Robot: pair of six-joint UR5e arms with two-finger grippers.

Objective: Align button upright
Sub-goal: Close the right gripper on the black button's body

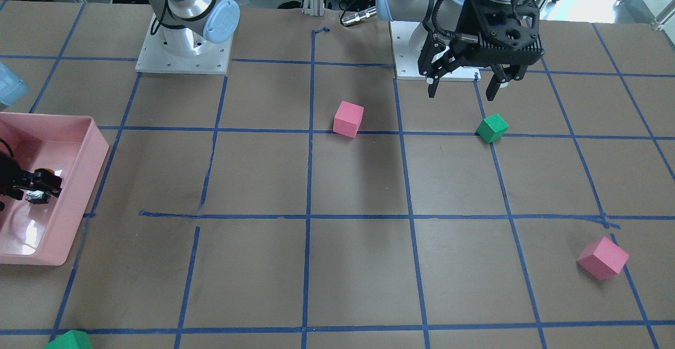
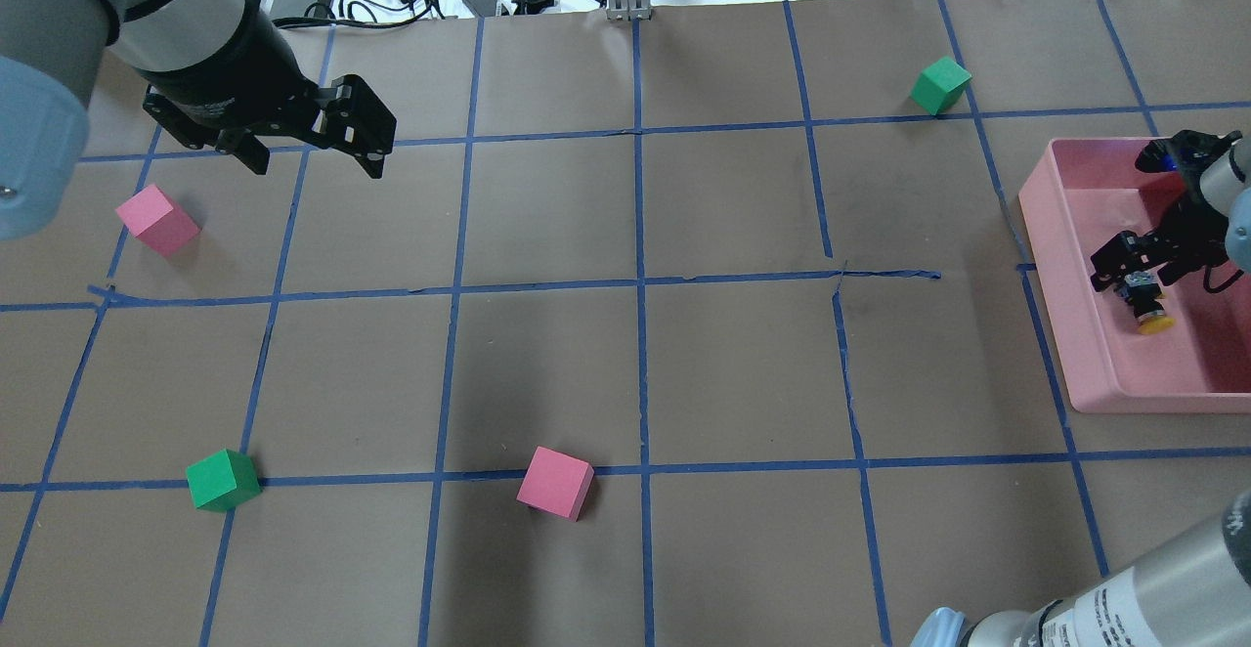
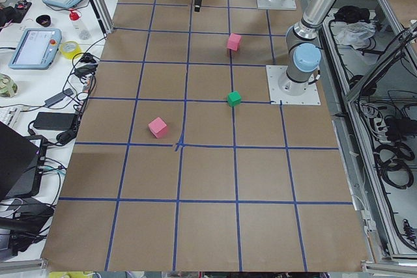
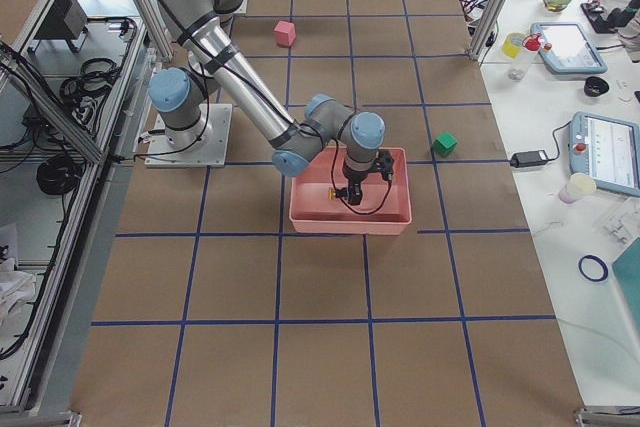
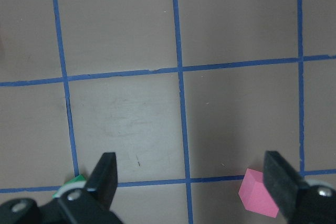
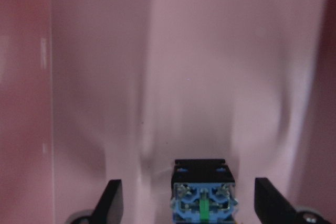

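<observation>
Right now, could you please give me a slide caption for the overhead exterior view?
Right gripper open around the button in the pink tray; left gripper open above the table.

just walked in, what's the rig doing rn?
The right gripper is down in the pink tray with its jaws open on either side of the button, not closed on it. The button seems to lie tipped, yellow cap pointing away from the gripper, so it is not upright yet. The left gripper hangs open over the table, holding nothing.
</observation>
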